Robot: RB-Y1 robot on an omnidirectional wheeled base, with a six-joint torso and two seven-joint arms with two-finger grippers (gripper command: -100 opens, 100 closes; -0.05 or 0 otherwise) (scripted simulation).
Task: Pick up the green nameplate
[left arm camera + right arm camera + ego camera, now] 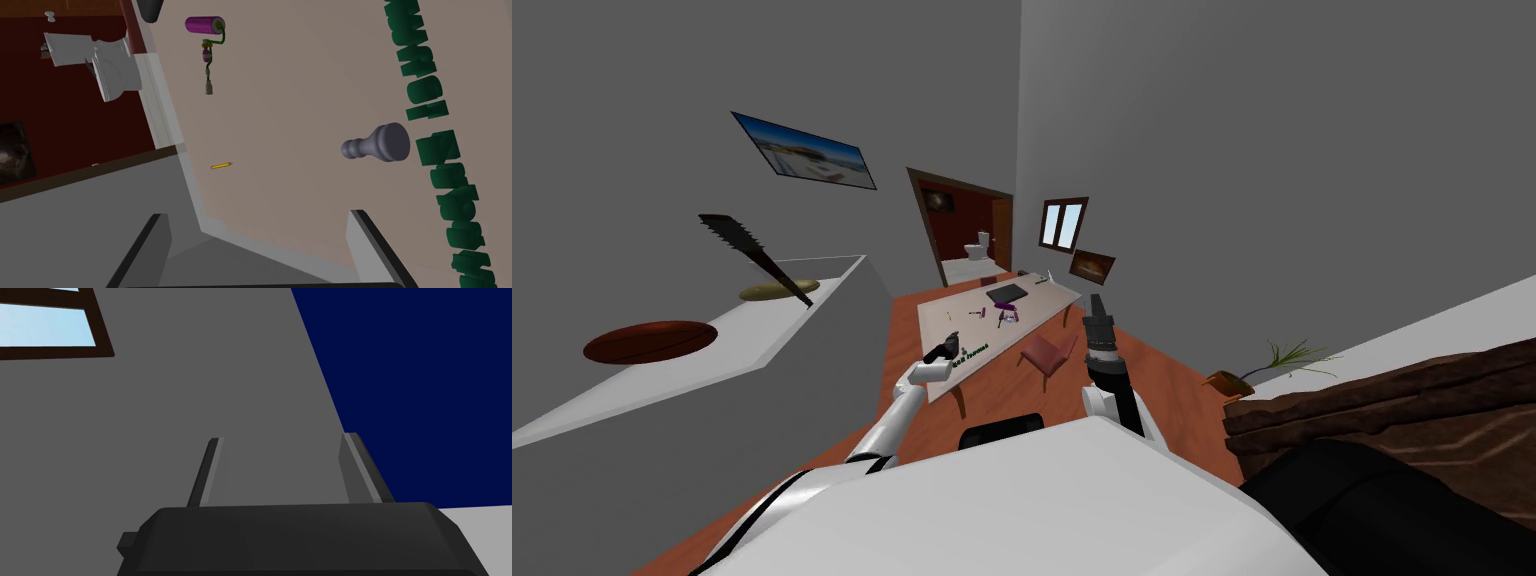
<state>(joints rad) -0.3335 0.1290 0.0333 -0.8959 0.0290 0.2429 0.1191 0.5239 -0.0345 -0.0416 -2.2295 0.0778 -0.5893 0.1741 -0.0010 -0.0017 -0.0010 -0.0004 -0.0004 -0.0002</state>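
Observation:
The green nameplate (440,140) is a row of dark green block letters lying flat on the beige table (300,75), off to one side of my left gripper (260,220). That gripper is open above the table's near corner, nothing between its fingers. In the head view the nameplate (973,352) lies near the table's front edge, just right of the left gripper (949,348). A grey chess pawn (377,143) lies on its side between the gripper and the letters. My right gripper (1097,303) is raised off to the right of the table, open and empty, and its fingers (210,470) stand apart.
On the table lie a purple roller tool (206,30), a small yellow pencil (221,165) and a dark flat pad (1006,293). A reddish chair (1048,355) stands at the table's right. A white counter (762,330) is at my left, a potted plant (1252,375) at my right.

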